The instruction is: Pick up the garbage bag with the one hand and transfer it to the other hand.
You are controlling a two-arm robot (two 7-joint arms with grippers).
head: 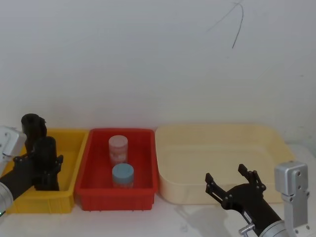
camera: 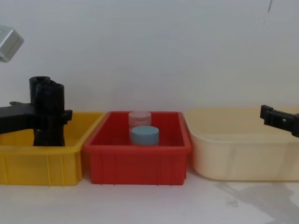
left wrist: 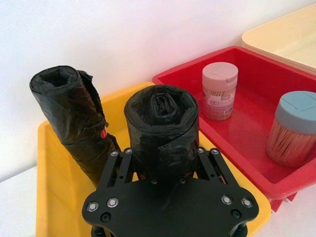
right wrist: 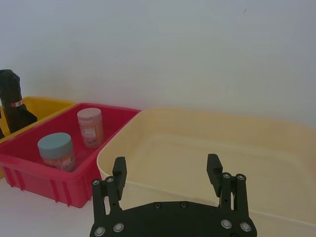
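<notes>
— Where is the garbage bag sitting right now?

— I'm seeing the garbage bag (left wrist: 161, 118) standing upright inside the yellow bin (left wrist: 52, 192), toward the bin's front wall. A second black roll (left wrist: 69, 111), the one carrying a small red-and-white sticker, is leaning just behind it. I can't tell whether the two are touching.

— And what is the left gripper doing?

— My left gripper (left wrist: 163, 154) is reaching in from the robot's left and clamping the bag, with one finger pressing on each side of the roll at about mid-height. The bin's front wall is hiding the bag's base in the chest view, so I can't tell whether it is resting on the bin floor.

— What about the right side?

— The right gripper (right wrist: 167, 170) is hovering with its fingers (right wrist: 119, 172) spread wide apart and gripping nothing. It is hanging near the front wall of the cream tub (right wrist: 207, 143), well apart from the bag.

— Is anything sitting between them?

— The red bin (left wrist: 247, 138) is sitting between the yellow bin and the tub. Two jars are standing in it, a pink-lidded jar (left wrist: 219, 91) toward the back and a blue-lidded jar (left wrist: 296, 126) in front of it.
</notes>
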